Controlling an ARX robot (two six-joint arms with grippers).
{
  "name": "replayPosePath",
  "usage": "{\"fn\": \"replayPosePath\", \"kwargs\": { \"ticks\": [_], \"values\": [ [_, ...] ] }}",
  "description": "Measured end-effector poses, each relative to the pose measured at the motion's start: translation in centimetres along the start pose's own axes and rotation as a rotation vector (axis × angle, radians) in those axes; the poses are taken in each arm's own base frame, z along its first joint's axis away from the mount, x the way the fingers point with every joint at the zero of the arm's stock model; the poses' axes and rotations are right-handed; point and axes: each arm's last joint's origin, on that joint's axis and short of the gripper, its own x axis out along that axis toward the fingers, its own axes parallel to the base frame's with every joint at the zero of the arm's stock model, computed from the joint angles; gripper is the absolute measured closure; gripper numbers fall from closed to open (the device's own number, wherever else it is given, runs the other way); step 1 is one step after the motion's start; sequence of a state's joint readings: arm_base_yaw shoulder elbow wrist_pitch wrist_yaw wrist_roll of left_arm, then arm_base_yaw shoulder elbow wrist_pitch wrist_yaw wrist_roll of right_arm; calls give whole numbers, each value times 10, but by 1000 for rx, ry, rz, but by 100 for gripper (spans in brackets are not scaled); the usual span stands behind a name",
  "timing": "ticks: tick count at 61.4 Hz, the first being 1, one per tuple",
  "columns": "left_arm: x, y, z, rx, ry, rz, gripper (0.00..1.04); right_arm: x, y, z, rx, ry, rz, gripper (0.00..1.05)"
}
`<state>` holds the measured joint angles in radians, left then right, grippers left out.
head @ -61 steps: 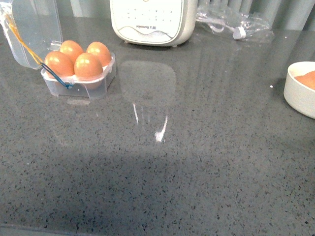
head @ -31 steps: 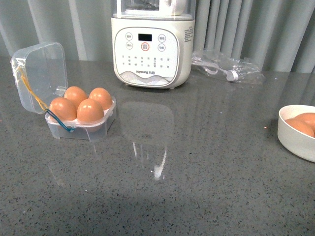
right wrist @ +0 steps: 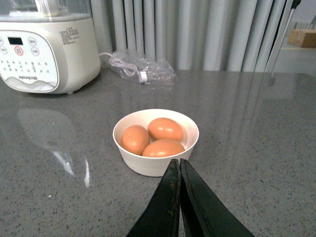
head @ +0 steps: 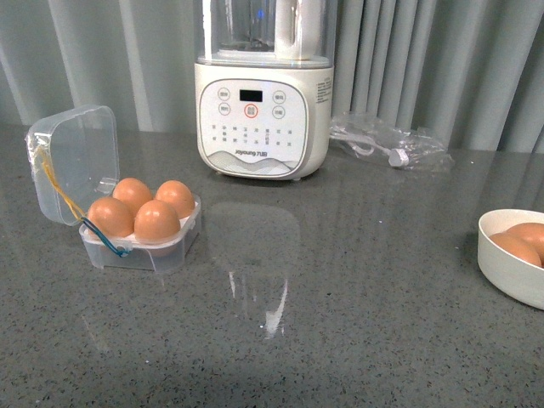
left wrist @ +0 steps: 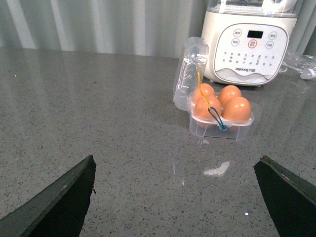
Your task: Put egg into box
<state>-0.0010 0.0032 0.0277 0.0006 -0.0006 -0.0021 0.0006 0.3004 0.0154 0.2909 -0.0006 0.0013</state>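
The clear egg box [head: 136,251] stands at the left of the grey counter with its hinged lid [head: 72,161] open and upright. Orange-brown eggs [head: 157,219] fill its cups; four show in the front view. The box also shows in the left wrist view [left wrist: 219,129], far ahead of my left gripper [left wrist: 175,190], which is open and empty with its fingers [left wrist: 64,197] wide apart over bare counter. My right gripper [right wrist: 177,163] is shut and empty, its tips just in front of the white bowl [right wrist: 155,163]. Neither arm shows in the front view.
The white bowl [head: 510,276] at the right edge holds three brown eggs [right wrist: 165,128]. A cream kitchen appliance [head: 259,110] stands at the back centre, with a clear plastic bag holding a cable [head: 391,144] to its right. Grey curtains hang behind the counter.
The front view has tilted upward: the box, bowl and appliance sit lower in the picture and the curtains and the appliance's top have come into view. The objects themselves have not moved.
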Motion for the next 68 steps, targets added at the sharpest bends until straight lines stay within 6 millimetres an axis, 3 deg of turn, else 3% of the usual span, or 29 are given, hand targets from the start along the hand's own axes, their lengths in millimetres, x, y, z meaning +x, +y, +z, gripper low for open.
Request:
{"fn": "replayPosePath", "kwargs": {
  "ticks": [29, 36, 68],
  "values": [
    [0, 0, 0, 0, 0, 0, 7, -8, 0, -3, -1, -2, 0, 102],
    [0, 0, 0, 0, 0, 0, 7, -19, 0, -5, -1, 0, 0, 102],
    [0, 0, 0, 0, 0, 0, 7, -19, 0, -5, -1, 3, 0, 102]
  ]
}}
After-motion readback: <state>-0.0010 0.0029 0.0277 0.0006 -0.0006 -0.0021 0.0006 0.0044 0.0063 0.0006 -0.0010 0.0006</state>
